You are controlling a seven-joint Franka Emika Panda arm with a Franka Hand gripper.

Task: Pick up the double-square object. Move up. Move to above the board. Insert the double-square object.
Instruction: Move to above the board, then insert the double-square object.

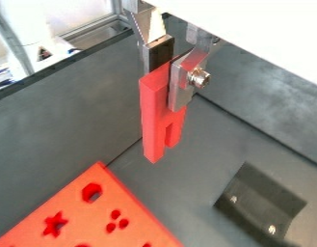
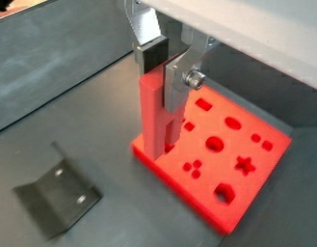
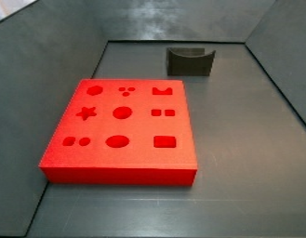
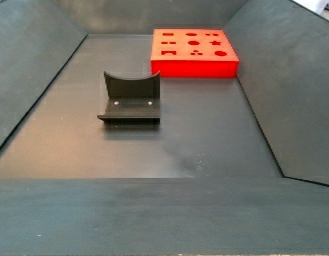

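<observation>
In both wrist views my gripper is shut on the double-square object, a slim red peg of two joined bars that hangs straight down from the jaws. The silver finger and the dark pad clamp its upper end. The board, a bright-red slab with shaped holes, lies flat on the floor well below the peg. The peg's lower end is held high in the air, off to one side of the board's edge. Neither side view shows the gripper or the peg; both show the board.
The fixture, a dark grey bracket on a base plate, stands on the floor apart from the board; it also shows in both wrist views. Sloping grey walls enclose the floor.
</observation>
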